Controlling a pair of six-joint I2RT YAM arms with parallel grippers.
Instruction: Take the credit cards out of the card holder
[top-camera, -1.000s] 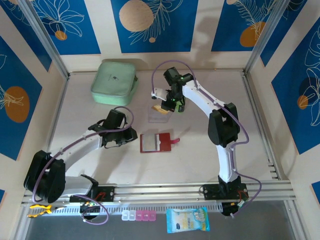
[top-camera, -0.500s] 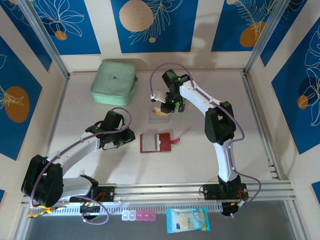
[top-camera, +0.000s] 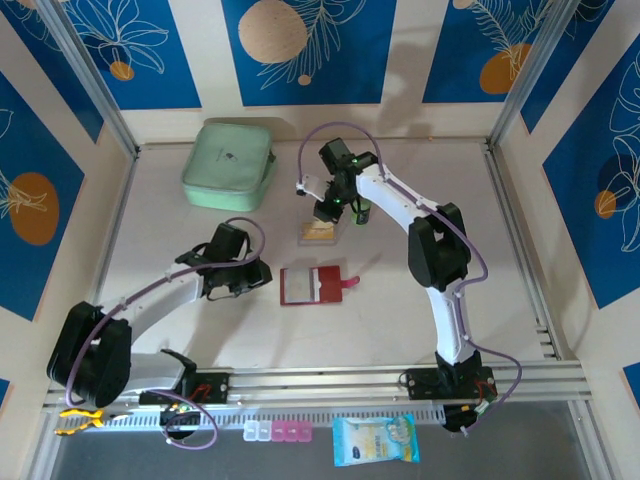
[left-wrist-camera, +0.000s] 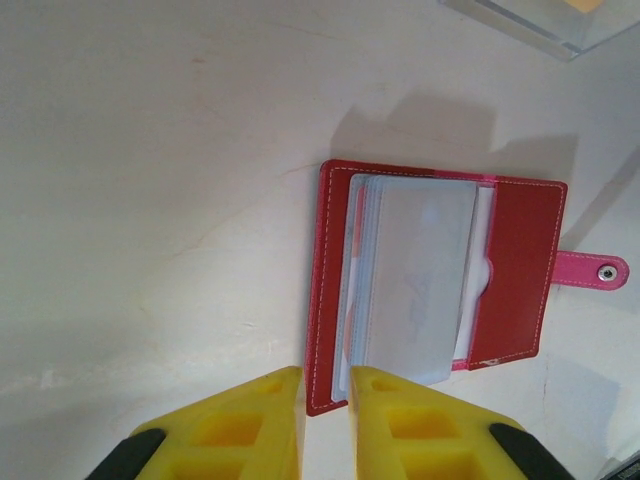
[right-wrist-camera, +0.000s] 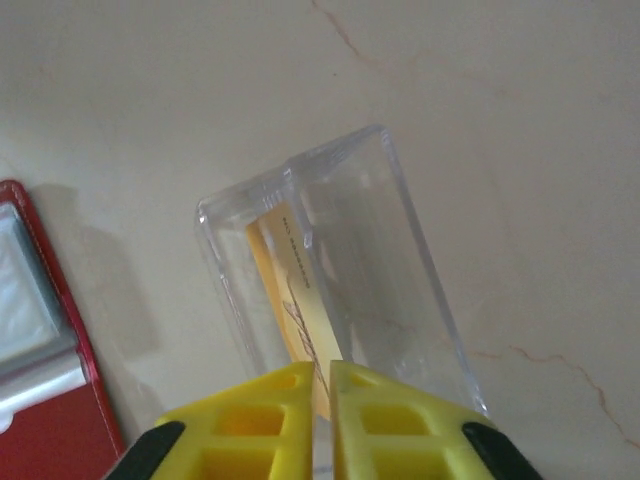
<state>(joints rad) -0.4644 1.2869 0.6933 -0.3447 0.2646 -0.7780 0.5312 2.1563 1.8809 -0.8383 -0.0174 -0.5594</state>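
The card holder (top-camera: 312, 285) lies open on the table, dark red with greyish clear sleeves (left-wrist-camera: 415, 275) and a pink snap tab (left-wrist-camera: 592, 271). My left gripper (left-wrist-camera: 325, 382) hovers at its lower left corner, jaws a narrow gap apart, and that corner shows in the gap. In the top view the left gripper (top-camera: 262, 274) sits just left of the wallet. My right gripper (right-wrist-camera: 322, 368) is shut on a yellowish-tan credit card (right-wrist-camera: 300, 300), which reaches down into a clear plastic rectangle (right-wrist-camera: 400, 270). From above, the card (top-camera: 318, 232) lies below the right gripper (top-camera: 327, 210).
A mint-green zip case (top-camera: 228, 163) stands at the back left. Metal frame posts and blue patterned walls ring the table. Past the near rail lie a blue packet (top-camera: 375, 440) and small pink boxes (top-camera: 278, 431).
The right gripper has shifted slightly left and lowered the card into the clear plastic rectangle. The left arm and the wallet have stayed in place.
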